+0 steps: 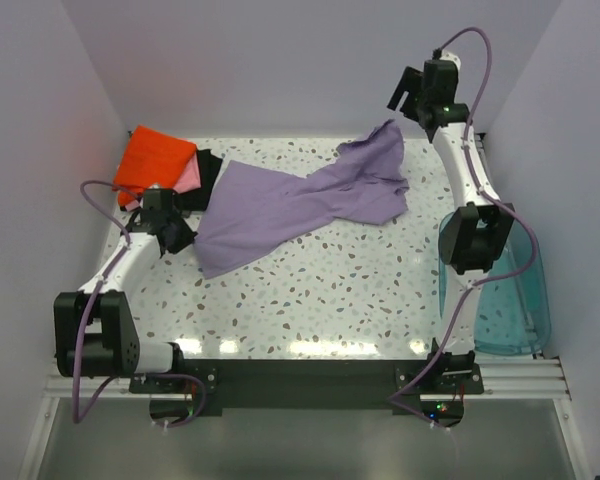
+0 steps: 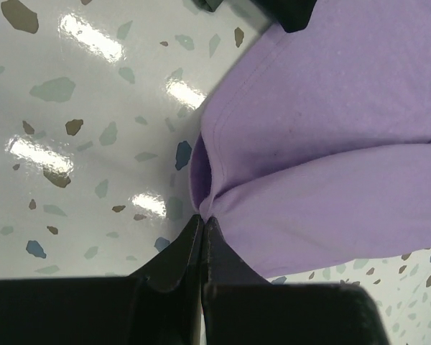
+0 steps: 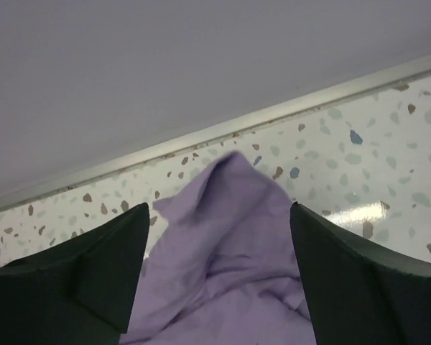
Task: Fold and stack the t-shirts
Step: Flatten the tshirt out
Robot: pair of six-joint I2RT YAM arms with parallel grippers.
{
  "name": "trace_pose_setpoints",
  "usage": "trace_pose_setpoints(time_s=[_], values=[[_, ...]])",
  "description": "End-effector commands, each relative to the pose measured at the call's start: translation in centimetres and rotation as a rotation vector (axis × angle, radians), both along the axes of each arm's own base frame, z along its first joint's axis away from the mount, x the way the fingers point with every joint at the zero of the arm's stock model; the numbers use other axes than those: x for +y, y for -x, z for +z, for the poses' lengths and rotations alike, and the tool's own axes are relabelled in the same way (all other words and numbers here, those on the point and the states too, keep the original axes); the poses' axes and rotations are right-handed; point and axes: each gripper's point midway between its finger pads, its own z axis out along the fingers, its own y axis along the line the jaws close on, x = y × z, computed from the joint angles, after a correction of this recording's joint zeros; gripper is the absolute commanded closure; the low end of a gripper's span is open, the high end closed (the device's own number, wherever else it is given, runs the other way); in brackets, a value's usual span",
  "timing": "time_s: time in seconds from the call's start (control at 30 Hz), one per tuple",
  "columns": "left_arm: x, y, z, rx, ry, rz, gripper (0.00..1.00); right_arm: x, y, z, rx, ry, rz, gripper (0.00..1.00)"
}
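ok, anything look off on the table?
The lavender shirt lies twisted diagonally, bunched at the far right; the left gripper pinches its edge, the right gripper is open. The orange shirt sits skewed over the pink shirt and black shirt.

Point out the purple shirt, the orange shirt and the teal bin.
purple shirt (image 1: pixel 280 205), top view, middle of the spread cloth.
orange shirt (image 1: pixel 152 160), top view, centre of its folded top face.
teal bin (image 1: pixel 525 295), top view, its translucent side wall.
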Motion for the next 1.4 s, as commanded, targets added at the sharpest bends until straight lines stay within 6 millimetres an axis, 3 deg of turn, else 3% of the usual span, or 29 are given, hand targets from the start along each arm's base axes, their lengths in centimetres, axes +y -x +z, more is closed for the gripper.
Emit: trace_pose_setpoints(time_s=[0.0, 0.07, 0.13, 0.17, 0.23, 0.27, 0.3, 0.33, 0.47, 0.6, 0.7, 0.8, 0.87, 0.9, 0.93, 1.03, 1.2, 1.23, 1.3, 1.37], values=[[-0.1, -1.4, 0.9, -0.054, 0.013, -0.018, 1.00, -1.8, 4.5, -3.2, 0.171, 0.036, -0.081, 0.15], [0.0, -1.5, 1.0, -0.055, 0.005, -0.026, 1.00, -2.0, 6.6, -4.2, 0.207, 0.021, -0.096, 0.12], [0.0, -1.6, 1.3, -0.057, 0.000, -0.028, 1.00, -1.8, 10.1, -6.1, 0.258, 0.005, -0.098, 0.18], [0.1, -1.6, 1.4, -0.060, -0.003, -0.032, 1.00, -1.6, 12.6, -9.8, 0.343, -0.013, -0.106, 0.20], [0.0, -1.6, 1.5, -0.062, 0.003, -0.035, 1.00, -1.0, 14.5, -9.7, 0.315, -0.032, -0.097, 0.26], [-0.1, -1.7, 1.6, -0.066, 0.003, -0.039, 1.00, -0.7, 15.4, -10.8, 0.331, -0.051, -0.099, 0.29], [-0.1, -1.6, 1.5, -0.065, 0.006, -0.039, 1.00, -0.3, 16.7, -13.5, 0.364, -0.056, -0.088, 0.30], [-0.2, -1.6, 1.6, -0.067, 0.007, -0.042, 1.00, 0.2, 17.3, -14.1, 0.372, -0.082, -0.077, 0.31], [-0.3, -1.7, 1.7, -0.073, 0.014, -0.042, 1.00, 2.6, 18.0, -18.2, 0.423, -0.144, -0.004, 0.32], [-0.3, -1.7, 1.8, -0.076, 0.015, -0.039, 1.00, 5.2, 17.1, -20.7, 0.443, -0.152, 0.039, 0.32], [-0.2, -1.6, 1.7, -0.073, 0.012, -0.033, 1.00, 5.9, 16.6, -22.7, 0.453, -0.158, 0.035, 0.32], [-0.1, -1.6, 1.7, -0.072, 0.008, -0.031, 1.00, 6.0, 16.3, -24.2, 0.465, -0.164, 0.020, 0.41], [0.0, -1.6, 1.7, -0.071, 0.003, -0.030, 1.00, 5.8, 16.6, -24.9, 0.481, -0.157, 0.002, 0.61], [0.1, -1.6, 1.8, -0.072, -0.003, -0.027, 1.00, 5.4, 16.6, -24.7, 0.474, -0.146, -0.014, 0.68], [0.2, -1.5, 1.9, -0.067, -0.009, -0.028, 1.00, 5.2, 16.7, -24.4, 0.468, -0.142, -0.025, 0.83], [0.8, -1.6, 2.7, -0.076, -0.027, -0.020, 1.00, 4.3, 17.4, -22.1, 0.445, -0.109, -0.047, 1.00], [2.4, -1.0, 3.9, -0.080, -0.086, 0.019, 1.00, 2.7, 20.7, -17.2, 0.443, -0.033, -0.039, 1.00], [2.7, -0.8, 3.9, -0.074, -0.091, 0.026, 1.00, 2.4, 21.4, -14.9, 0.403, -0.027, -0.026, 1.00], [3.2, -0.5, 4.2, -0.080, -0.108, 0.047, 1.00, 2.1, 23.4, -14.3, 0.420, -0.011, -0.010, 1.00], [3.4, -0.3, 4.3, -0.076, -0.111, 0.056, 1.00, 1.7, 25.2, -12.4, 0.401, 0.002, 0.009, 1.00]])
